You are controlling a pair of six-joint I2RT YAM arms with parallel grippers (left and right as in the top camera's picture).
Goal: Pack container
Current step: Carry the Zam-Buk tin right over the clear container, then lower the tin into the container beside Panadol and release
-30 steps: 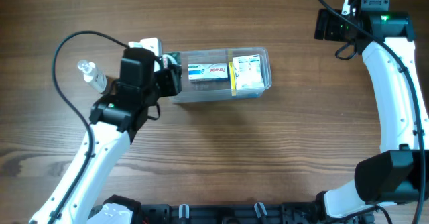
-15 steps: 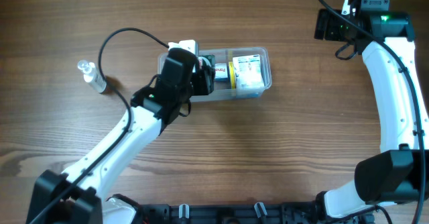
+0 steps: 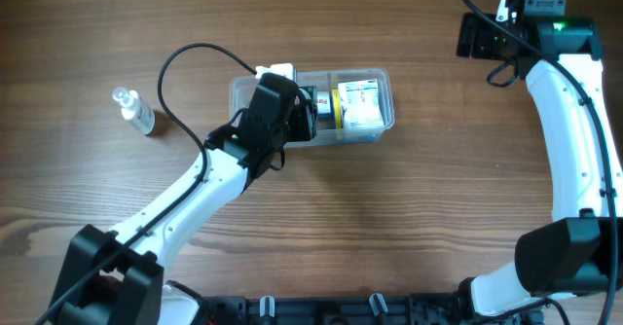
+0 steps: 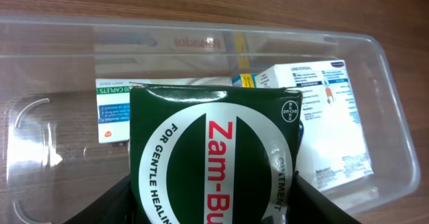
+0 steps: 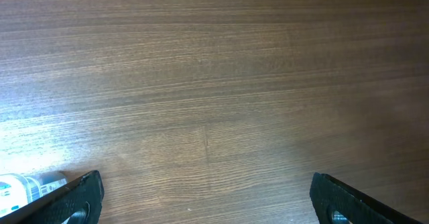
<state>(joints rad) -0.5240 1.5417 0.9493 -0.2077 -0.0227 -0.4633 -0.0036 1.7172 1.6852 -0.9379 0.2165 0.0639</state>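
Note:
The clear plastic container (image 3: 381, 121) lies on the wood table, and in the left wrist view its rim (image 4: 392, 83) shows at the right. Inside it lie a flat white box (image 4: 117, 100) and a white and blue box (image 4: 332, 120) (image 3: 358, 103). My left gripper (image 3: 304, 113) is over the container's left half, shut on a dark green Zam-Buk box (image 4: 214, 157), held above the flat white box. My right gripper (image 5: 204, 207) is open and empty, high at the table's far right, over bare wood.
A small clear bottle (image 3: 134, 111) lies on the table left of the container; part of the container shows at the lower left of the right wrist view (image 5: 30, 186). The right arm (image 3: 574, 111) stands along the right edge.
My left arm has swung right from beside the container's left end to over its left half, carrying the green box. The right arm has not moved.

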